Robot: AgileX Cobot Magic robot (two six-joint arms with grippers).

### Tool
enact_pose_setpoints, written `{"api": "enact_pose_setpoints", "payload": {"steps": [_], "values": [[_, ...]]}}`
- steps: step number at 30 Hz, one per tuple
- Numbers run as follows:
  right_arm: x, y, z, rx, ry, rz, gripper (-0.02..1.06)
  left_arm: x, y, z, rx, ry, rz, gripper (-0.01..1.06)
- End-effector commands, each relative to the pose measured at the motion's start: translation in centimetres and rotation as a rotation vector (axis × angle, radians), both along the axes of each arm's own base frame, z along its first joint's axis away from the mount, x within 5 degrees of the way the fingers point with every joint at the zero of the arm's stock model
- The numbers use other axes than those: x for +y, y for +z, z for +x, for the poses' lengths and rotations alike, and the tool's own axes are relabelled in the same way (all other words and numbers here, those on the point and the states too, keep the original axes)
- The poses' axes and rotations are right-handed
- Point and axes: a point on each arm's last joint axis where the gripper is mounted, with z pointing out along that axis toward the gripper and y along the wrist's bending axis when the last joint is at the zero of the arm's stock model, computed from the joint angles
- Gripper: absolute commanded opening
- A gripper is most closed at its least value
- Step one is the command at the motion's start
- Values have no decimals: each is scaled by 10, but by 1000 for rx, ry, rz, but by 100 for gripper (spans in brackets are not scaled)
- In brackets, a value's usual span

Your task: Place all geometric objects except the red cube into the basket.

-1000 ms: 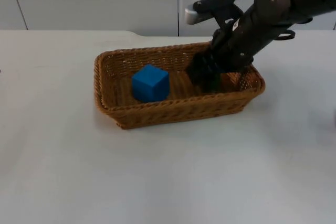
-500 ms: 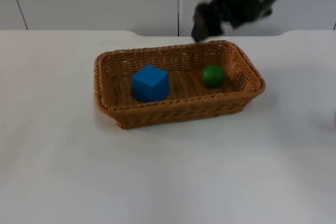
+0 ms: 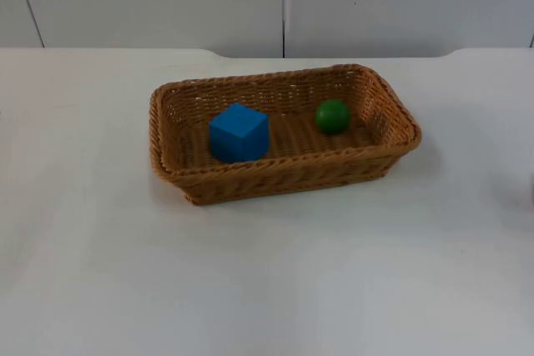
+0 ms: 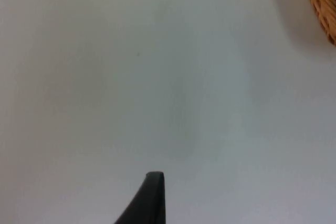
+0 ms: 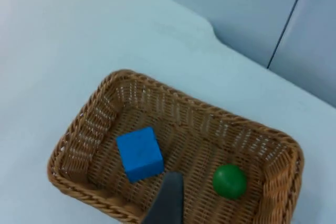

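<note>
Right tool (image 5: 167, 203) above basket (image 3: 284, 181), blue cube (image 3: 239, 132), green ball (image 3: 333, 115) inside

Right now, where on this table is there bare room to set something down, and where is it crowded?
The white table lies bare in front of the basket, and also to its left and right. The left wrist view shows bare table beside the basket's edge. Inside the basket, floor shows between the blue cube and the green ball; the cube's end is tighter.
</note>
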Motion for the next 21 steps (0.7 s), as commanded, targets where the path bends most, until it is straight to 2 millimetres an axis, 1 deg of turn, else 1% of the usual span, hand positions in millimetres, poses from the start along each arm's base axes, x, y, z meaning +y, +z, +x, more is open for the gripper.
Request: {"api": "enact_pose_setpoints", "payload": {"steps": [1,2,4,7,8,9,10,12,14,15,18,21], "values": [[-12,13,-23,-55,-7,28,78,1,0,-3,7,6,-1,97],[-12,13,-23,-55,-7,28,78,1,0,-3,7,6,-1,97],[-22,15,-42,-66,-10,34,78,1,6,-8,-18,4,-2,97],[-38,14,-70,-76,-24,61,78,2,23,-22,-100,-5,-1,97],[-38,14,-70,-76,-24,61,78,2,23,-22,-100,-5,-1,97],[-39,12,-73,-72,-26,61,78,3,30,-29,-140,-10,-1,97],[-46,16,-86,-92,-30,77,78,3,34,-32,-162,-13,0,97],[-56,10,-103,-97,-34,82,78,4,47,-48,-237,-12,-9,97],[-67,12,-124,-126,-35,98,78,6,58,-66,-294,-12,-14,97],[-67,12,-124,-126,-35,98,78,6,58,-66,-294,-12,-14,97],[-82,11,-152,-158,-34,115,78,8,68,-93,-350,-28,-5,97],[-96,11,-178,-200,-33,139,78,10,74,-118,-391,-42,5,97]]}}
